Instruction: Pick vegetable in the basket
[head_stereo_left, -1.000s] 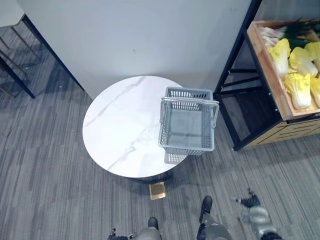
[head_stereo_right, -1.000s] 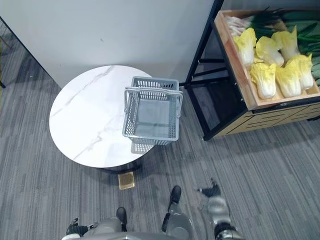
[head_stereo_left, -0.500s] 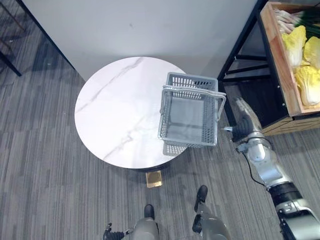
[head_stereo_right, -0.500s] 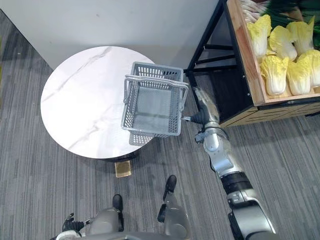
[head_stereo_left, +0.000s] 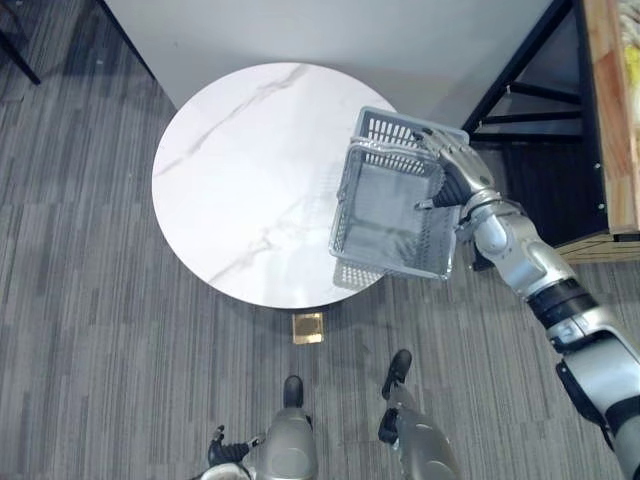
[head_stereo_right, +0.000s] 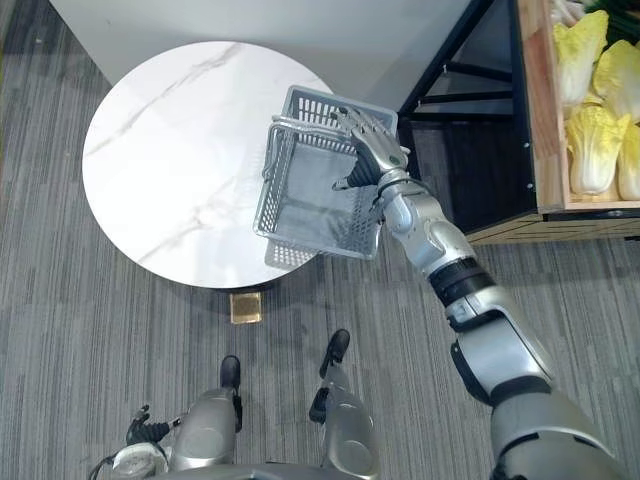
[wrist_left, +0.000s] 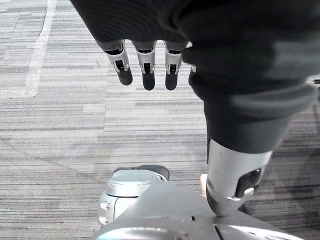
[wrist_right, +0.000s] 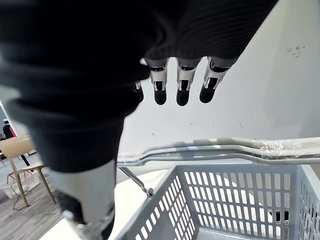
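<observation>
So far basket (head_stereo_right: 268, 190) empty; right hand (head_stereo_right: 372, 140) above handle (wrist_right: 225, 147), fingers straight, holding nothing; cabbages (head_stereo_right: 592, 135) unpicked at 2 o'clock; left hand (wrist_left: 145, 65) slack

Counts, quick pass.

- Hands: two, my right hand (head_stereo_right: 372, 145) and my left hand (wrist_left: 146, 62).
- Grey plastic basket (head_stereo_right: 310, 200): one, just under my right fingers.
- Round white marble table (head_stereo_right: 180, 150): one, below the basket.
- Napa cabbages (head_stereo_right: 593, 148): four, well off to the side of my right fingers; two are cut off at the edge.
- Wooden crate (head_stereo_right: 530, 110): one, holding them.
- Black metal rack (head_stereo_right: 485, 70): one, carrying the crate.
- Small brass-coloured square (head_stereo_right: 245, 306): one, on the floor by the table's edge.
- Wooden chair (wrist_right: 20, 155): one, far past my right fingers.
</observation>
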